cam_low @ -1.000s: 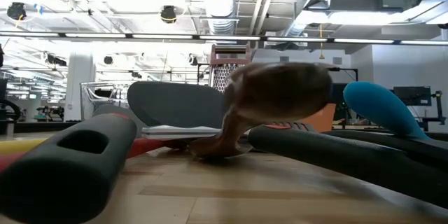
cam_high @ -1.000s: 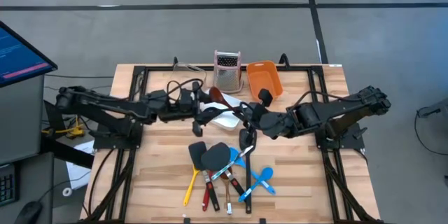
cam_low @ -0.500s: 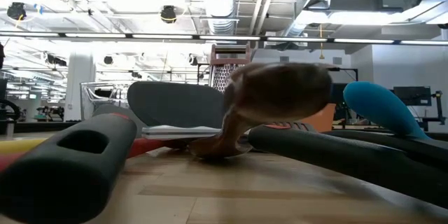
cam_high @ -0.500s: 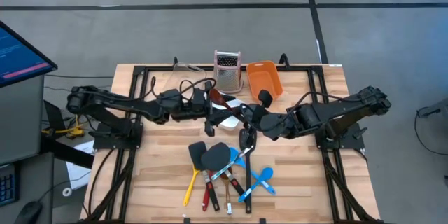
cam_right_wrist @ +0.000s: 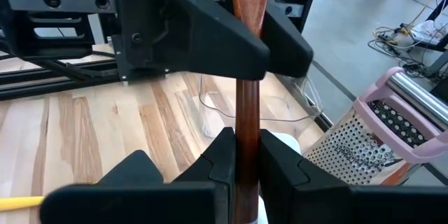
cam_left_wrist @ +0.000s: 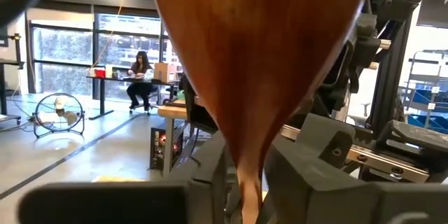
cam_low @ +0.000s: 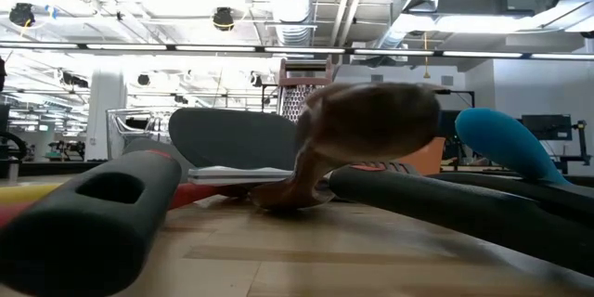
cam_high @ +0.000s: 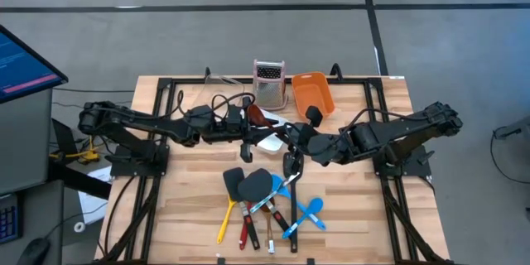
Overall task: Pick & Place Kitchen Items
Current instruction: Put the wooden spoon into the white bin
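From your overhead camera the left gripper [cam_high: 248,132] and right gripper [cam_high: 291,139] are too small for you to read their fingers; the white tub [cam_high: 269,142] lies half hidden beneath them; at desk height a blurred wooden spoon [cam_low: 367,130] screens the grater [cam_low: 302,88] — only its top shows; in the left wrist view the spoon's bowl runs off the frame's top edge.

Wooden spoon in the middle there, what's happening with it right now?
Both arms are on the wooden spoon above the table, a handover by the look of it. The right end effector is shut on its handle, and the left end effector has closed around it just below the bowl. The other utensils lie in a pile at the front, with the grater and orange tub at the back.
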Action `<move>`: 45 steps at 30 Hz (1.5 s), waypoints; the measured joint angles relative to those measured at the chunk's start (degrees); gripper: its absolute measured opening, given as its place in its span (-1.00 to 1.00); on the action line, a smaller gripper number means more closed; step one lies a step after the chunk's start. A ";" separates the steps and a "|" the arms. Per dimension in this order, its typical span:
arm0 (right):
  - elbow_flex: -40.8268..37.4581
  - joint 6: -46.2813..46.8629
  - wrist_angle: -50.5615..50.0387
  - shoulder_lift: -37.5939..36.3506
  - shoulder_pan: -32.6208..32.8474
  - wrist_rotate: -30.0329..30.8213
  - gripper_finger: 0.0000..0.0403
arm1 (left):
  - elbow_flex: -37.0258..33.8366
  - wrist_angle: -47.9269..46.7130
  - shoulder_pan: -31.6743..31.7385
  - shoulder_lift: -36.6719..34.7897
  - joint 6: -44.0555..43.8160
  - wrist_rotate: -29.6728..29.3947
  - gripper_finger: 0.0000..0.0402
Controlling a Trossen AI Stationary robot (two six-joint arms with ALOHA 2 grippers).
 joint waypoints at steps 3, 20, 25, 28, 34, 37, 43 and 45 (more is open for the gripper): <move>0.00 -0.22 -0.03 0.00 0.00 0.04 -0.84 | 0.00 0.03 -0.14 0.00 -0.26 0.01 -0.82; 0.00 0.50 0.03 0.03 -0.04 -1.14 -0.59 | 0.04 -0.57 -0.37 -0.07 0.59 -0.13 -0.96; 2.65 0.37 -3.78 0.02 0.03 -1.38 -0.06 | 0.04 -0.80 -0.33 -0.07 0.44 -0.36 -0.96; 6.71 0.27 -10.95 -0.07 0.45 -1.36 0.19 | 0.04 -1.14 -0.33 -0.07 0.36 -0.30 -0.96; 15.86 3.79 -26.38 -0.07 2.30 -1.35 0.34 | 0.02 -3.66 0.45 -0.07 0.03 -0.14 -0.96; 19.26 6.21 -33.23 -0.07 3.59 -1.36 0.30 | 0.02 -3.84 1.31 -0.07 -1.32 -0.12 -0.96; 22.73 13.53 -45.13 -0.07 5.65 -1.34 -0.08 | 0.07 -10.00 3.05 -2.27 -1.67 -0.08 -0.96; 22.86 15.19 -48.25 -0.07 6.33 -1.37 -0.29 | -0.02 -12.80 3.69 -3.28 -2.54 -0.08 -0.96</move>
